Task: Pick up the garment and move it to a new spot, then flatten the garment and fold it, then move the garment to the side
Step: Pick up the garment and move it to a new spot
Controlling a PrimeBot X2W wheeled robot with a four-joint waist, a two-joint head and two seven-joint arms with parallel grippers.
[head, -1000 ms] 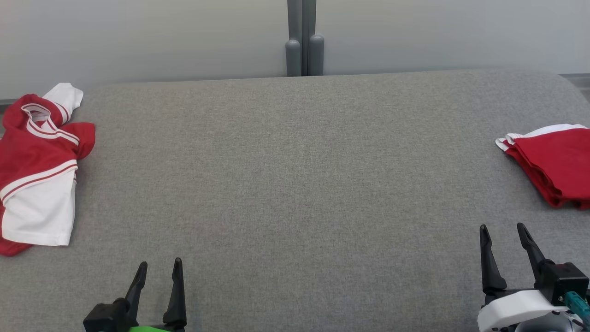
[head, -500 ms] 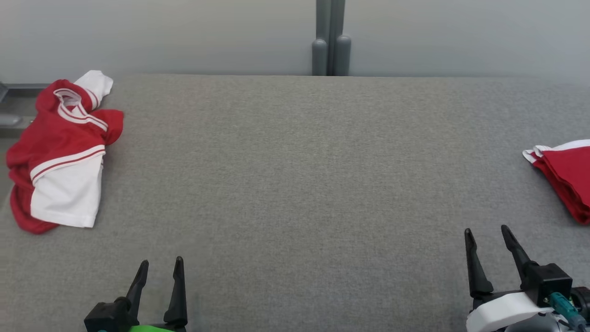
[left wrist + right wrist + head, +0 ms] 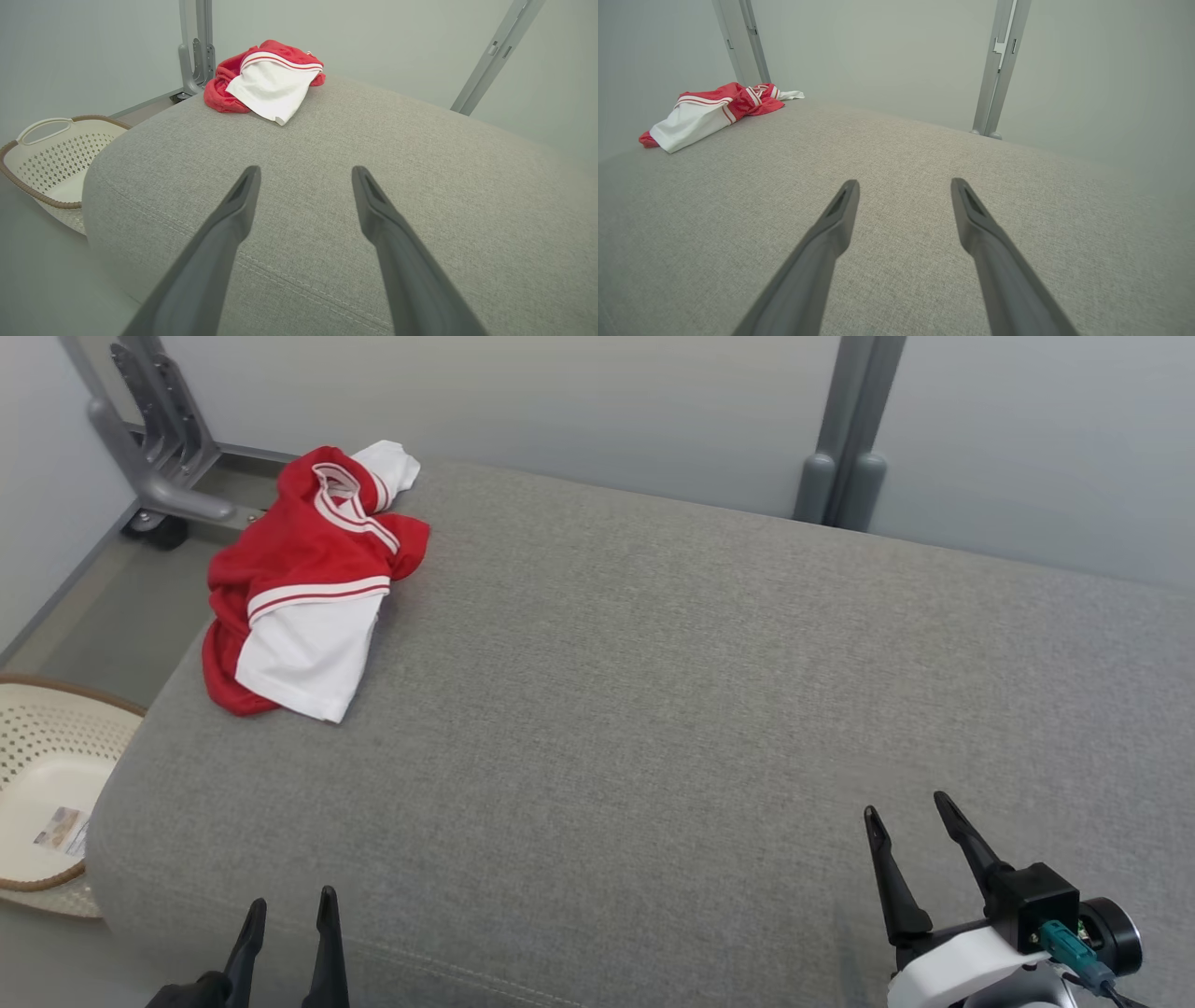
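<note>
Head view: the red-and-white jersey lies crumpled at the far left corner of the grey cushion, my left claw and right claw gape empty, so I reckon a low reach pinching a thick fold works best.

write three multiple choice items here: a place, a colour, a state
1. Where on the grey fabric cushion lies the crumpled red and white garment? A centre B far left corner C near right edge
2. What colour is the perforated plastic basket? A blue B black C cream
3. The left gripper and right gripper are? A both open, empty B both shut C one shut
Key: B, it sits at the far left end; C, cream walls, brown rim; A, fingers spread, nothing between.
</note>
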